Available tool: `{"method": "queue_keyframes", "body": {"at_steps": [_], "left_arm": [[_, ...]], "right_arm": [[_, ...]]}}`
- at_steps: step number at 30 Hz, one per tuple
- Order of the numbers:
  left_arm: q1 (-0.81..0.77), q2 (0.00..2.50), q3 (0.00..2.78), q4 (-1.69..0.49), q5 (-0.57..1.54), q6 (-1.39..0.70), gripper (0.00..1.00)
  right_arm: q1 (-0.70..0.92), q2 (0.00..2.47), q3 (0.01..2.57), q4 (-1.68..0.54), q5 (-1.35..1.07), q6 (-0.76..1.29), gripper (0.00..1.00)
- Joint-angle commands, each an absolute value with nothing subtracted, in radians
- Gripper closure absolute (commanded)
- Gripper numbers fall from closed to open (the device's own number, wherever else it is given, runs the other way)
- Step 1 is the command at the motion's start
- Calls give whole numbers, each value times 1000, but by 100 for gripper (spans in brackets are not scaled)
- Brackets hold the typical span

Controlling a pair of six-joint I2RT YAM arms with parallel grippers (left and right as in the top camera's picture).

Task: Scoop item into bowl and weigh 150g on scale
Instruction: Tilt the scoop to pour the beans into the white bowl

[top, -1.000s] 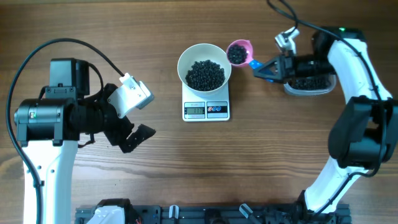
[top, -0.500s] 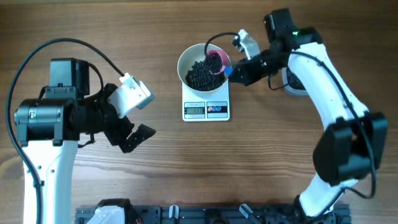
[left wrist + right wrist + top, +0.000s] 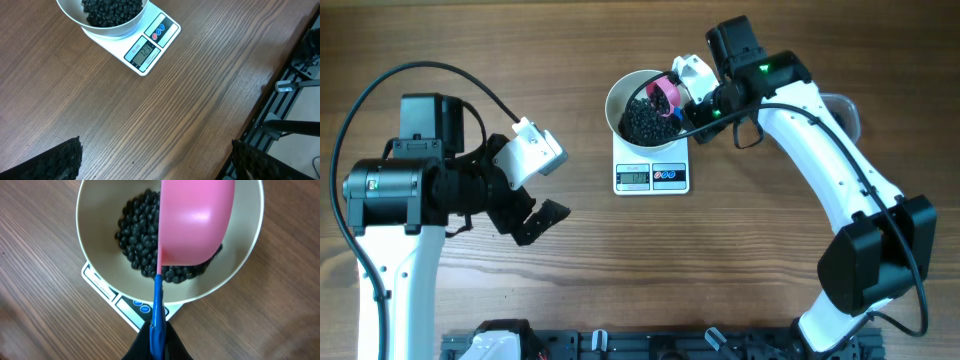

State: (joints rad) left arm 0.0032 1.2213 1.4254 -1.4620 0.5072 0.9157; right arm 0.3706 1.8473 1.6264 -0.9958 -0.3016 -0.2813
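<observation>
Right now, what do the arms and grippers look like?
White shells, black joints on both. The left arm carries a looping black cable; the left gripper has black textured fingers. The right arm shows a green light; the right gripper is black.

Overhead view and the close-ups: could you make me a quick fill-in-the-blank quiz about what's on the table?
The white bowl holds small round ____ beans.
The bowl stands on a white kitchen ____.
The right fingers pinch the pink scoop by its ____ handle.
The left fingers stand ____, holding nothing.
Missing words: black; scale; blue; open.
</observation>
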Motion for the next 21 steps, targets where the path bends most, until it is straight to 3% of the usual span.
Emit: {"method": "queue_keyframes", "body": {"at_steps": [1,5,21], "left_arm": [[9,1225,1423,-1463,527,935,0],[9,1225,1423,-1463,527,935,0],[9,1225,1423,-1463,527,936,0]], "right_arm": [[370,1832,1649,-976,-276,-289,96],[377,1832,1649,-950,-167,-287,96],[395,1832,1649,-925,-159,-339,96]]}}
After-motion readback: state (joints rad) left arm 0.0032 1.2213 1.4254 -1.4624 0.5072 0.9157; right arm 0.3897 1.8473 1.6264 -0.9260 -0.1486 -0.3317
